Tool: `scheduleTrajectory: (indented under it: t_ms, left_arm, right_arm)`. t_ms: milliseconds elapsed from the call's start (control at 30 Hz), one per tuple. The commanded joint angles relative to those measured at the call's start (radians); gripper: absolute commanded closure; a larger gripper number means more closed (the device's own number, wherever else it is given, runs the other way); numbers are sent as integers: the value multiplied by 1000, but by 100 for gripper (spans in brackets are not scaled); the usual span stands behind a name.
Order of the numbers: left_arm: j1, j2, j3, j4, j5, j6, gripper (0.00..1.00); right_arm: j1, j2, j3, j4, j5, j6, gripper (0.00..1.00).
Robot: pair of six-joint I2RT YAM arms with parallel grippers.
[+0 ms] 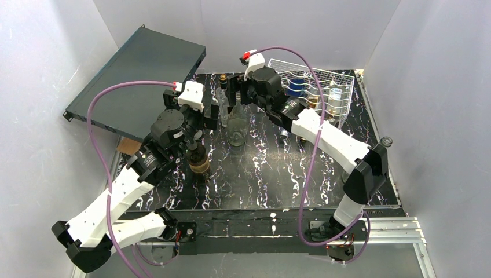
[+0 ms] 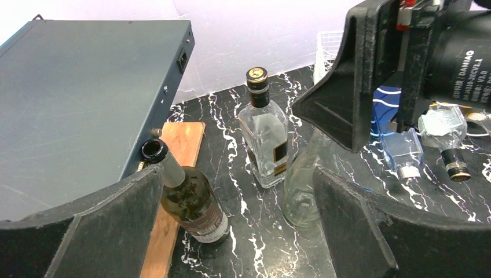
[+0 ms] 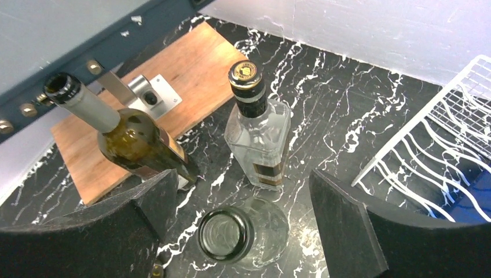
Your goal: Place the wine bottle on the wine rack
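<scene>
Here the open right claw (image 3: pixel 240 191) hangs straight above the upright clear wine bottle (image 3: pixel 231 234), left of the wine rack (image 1: pixel 346 92). The left claw (image 2: pixel 237 179) is open too, farther off.

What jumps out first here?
Three upright bottles stand mid-table: clear bottle, square bottle, green bottle. The right gripper hangs open over the clear one. The white rack at far right already holds bottles, and a teal case sits far left.
</scene>
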Motion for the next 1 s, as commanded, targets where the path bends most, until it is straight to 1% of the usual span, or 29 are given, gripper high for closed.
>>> scheduleTrajectory:
  t_ms: [0, 33, 333, 500, 733, 867, 967]
  left_arm:
    - [-4, 3, 6, 13, -2, -10, 1]
    - [-3, 4, 7, 12, 0, -12, 1]
    - [-2, 13, 7, 10, 6, -16, 1]
    - [-3, 21, 6, 11, 2, -16, 1]
    - [-3, 27, 9, 7, 4, -18, 0]
    - [-3, 23, 8, 7, 1, -16, 1]
    - [-3, 16, 8, 7, 0, -15, 1]
  right_arm:
    - [27, 23, 45, -22, 49, -55, 8]
    - [28, 27, 47, -24, 56, -54, 9]
    - [43, 59, 69, -40, 130, -71, 29]
    - [50, 74, 84, -40, 142, -84, 36]
    - [53, 66, 64, -29, 147, -105, 53]
    - [53, 34, 22, 5, 158, -115, 71]
    - [53, -3, -22, 22, 174, -118, 90]
